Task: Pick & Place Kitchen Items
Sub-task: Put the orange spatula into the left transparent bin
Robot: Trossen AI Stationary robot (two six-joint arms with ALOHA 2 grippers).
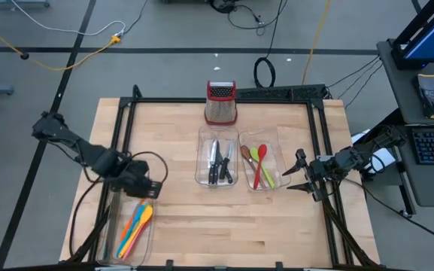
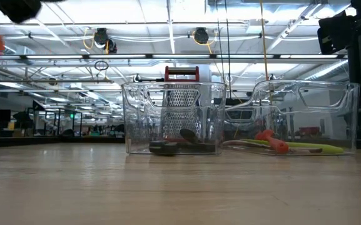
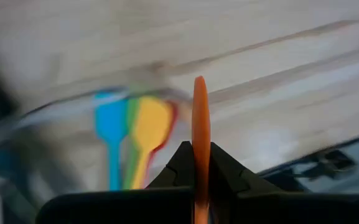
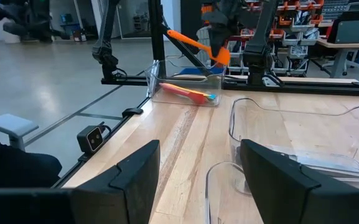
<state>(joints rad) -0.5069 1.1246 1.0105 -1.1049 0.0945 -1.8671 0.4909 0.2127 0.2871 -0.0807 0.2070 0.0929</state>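
From my overhead feed, the left gripper (image 1: 143,188) sits over the near-left tray (image 1: 105,245) at the table's (image 1: 179,226) front-left corner, clamped on an orange utensil (image 3: 200,134) — in the left wrist view its thin edge stands straight up between the closed fingers (image 3: 174,168). Below it in that tray I see a blue spoon (image 3: 110,124), a yellow spoon (image 3: 149,127), and slivers of green between them and red on the yellow one's far side. The right wrist view catches the orange piece held clear above the tray.

The right gripper (image 1: 301,175) hangs at the table's right edge, just beside the right-hand tray (image 1: 277,143), jaws partly open and holding nothing. That tray holds a red spoon (image 1: 260,167), a green one (image 1: 265,164) and a brown one (image 1: 246,155). The middle tray (image 1: 201,159) holds black-handled knives (image 1: 218,162). The grater (image 1: 221,102) stands upright behind the middle tray — apart from it.
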